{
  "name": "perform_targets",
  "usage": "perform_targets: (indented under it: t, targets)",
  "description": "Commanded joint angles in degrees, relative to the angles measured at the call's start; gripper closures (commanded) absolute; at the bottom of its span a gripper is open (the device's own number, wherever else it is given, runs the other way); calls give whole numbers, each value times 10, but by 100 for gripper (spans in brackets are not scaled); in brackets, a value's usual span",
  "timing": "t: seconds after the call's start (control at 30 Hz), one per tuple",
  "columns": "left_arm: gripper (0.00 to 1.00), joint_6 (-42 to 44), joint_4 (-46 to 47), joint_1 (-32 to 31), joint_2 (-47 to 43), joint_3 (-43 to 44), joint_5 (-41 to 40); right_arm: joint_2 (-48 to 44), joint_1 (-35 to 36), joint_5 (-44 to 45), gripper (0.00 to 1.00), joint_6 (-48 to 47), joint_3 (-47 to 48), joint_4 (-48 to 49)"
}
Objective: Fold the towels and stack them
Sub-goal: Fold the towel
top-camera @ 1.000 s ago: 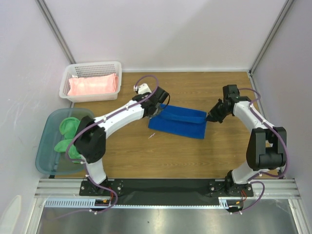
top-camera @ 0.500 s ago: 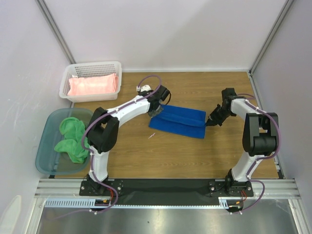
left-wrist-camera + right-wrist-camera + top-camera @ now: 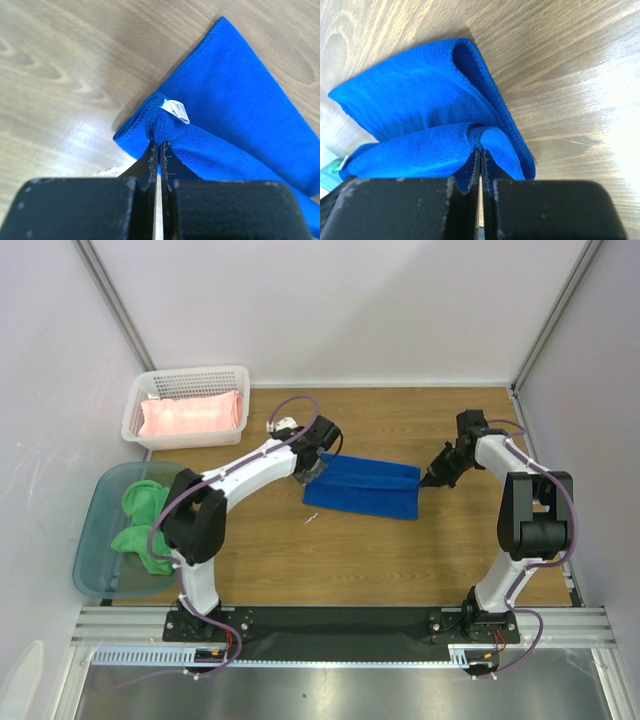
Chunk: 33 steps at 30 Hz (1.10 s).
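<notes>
The left gripper [image 3: 314, 469] is clamped on the left end of the blue towel [image 3: 365, 488]: in the left wrist view its jaws are pressed together on a bunched corner of the cloth [image 3: 235, 100], just below a small white tag [image 3: 176, 110] sewn into the hem. The right gripper [image 3: 429, 480] is likewise closed on the towel's right end, and the right wrist view shows its jaws pinching a fold of the blue cloth [image 3: 410, 105], with a second layer curling under it onto the wood. Between the two grippers the blue towel lies across the middle of the worktop [image 3: 400, 560], folded lengthwise, its long sides running roughly parallel to the far edge and its upper layer raised a little at both pinched ends. The pink towel [image 3: 192, 416] lies folded inside the white basket [image 3: 200, 371] at the far left corner of the worktop. The green towel [image 3: 140, 522] sits crumpled in the teal tub [image 3: 90, 575] along the left edge, nearer the arm bases.
</notes>
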Motion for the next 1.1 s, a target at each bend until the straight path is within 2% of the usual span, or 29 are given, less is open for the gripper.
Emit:
perform_targets:
  t: [0.0, 0.17, 0.33, 0.57, 1.07]
  targets:
    - [100, -33, -37, 1, -68, -20, -46, -39, -2, 11, 100, -17, 7, -12]
    - [100, -46, -42, -14, -98, -43, -61, -58, -2, 11, 100, -18, -12, -8]
    - [100, -33, -4, -14, -76, -52, -47, -56, -2, 16, 100, -15, -23, -2]
    - [100, -9, 5, -7, -5, 5, -42, -45, -2, 17, 100, -10, -18, 11]
    - [100, 8, -3, 20, 96, 105, -54, 77, -2, 20, 100, -9, 64, 44]
